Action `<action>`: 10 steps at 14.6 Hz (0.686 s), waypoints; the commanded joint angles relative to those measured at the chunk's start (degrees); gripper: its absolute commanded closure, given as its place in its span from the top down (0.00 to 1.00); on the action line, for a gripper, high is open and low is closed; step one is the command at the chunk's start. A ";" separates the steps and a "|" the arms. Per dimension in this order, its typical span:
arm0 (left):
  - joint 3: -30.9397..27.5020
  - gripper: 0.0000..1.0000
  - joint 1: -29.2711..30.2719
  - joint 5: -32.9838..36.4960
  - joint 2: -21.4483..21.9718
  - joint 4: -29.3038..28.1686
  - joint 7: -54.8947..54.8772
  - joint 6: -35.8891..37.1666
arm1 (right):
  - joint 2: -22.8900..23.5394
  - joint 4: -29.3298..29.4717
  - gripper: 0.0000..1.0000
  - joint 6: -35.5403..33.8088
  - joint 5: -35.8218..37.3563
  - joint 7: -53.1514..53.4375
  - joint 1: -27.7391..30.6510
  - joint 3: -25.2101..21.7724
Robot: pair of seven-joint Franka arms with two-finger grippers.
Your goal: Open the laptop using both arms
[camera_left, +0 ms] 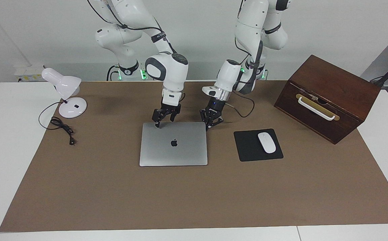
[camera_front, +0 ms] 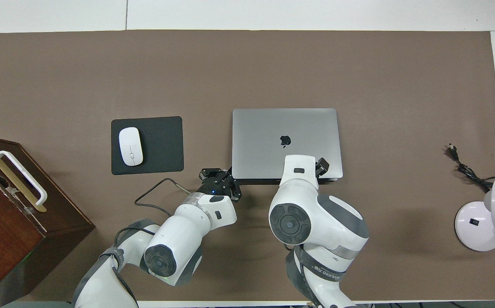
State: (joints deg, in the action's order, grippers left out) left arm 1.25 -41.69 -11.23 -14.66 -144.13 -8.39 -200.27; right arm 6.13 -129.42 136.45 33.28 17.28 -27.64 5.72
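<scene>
Laptop [camera_left: 173, 144] lies closed on the brown mat, beside the mouse pad [camera_left: 258, 145]. Right gripper [camera_left: 163, 119], fingers spread, touches the lid's edge nearest the robots. Left gripper [camera_left: 211, 122], fingers spread, sits at the adjacent corner, gripping nothing.

Silver-grey laptop [camera_left: 173, 144] (dark logo), black mouse pad [camera_left: 247, 147], white mouse [camera_left: 266, 142].

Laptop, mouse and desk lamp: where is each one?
laptop [camera_left: 180, 154], facing view, bare lid below the logo.
mouse [camera_left: 266, 142], facing view, middle of its white shell.
desk lamp [camera_left: 72, 107], facing view, round base.
</scene>
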 commanded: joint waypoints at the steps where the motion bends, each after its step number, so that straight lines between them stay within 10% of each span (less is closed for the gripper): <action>1: 0.06 0.00 -1.64 0.59 -3.62 0.95 0.21 -0.65 | 1.43 2.24 1.00 0.67 1.79 0.56 0.83 0.34; 10: 0.06 0.00 -2.17 0.50 -3.88 0.95 0.21 -0.65 | 1.96 5.49 1.00 -1.10 4.42 0.39 1.00 0.34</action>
State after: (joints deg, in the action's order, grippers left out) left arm 1.25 -41.74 -11.23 -14.76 -144.13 -8.56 -200.50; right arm 6.67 -127.19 135.52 35.44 17.28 -27.63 6.08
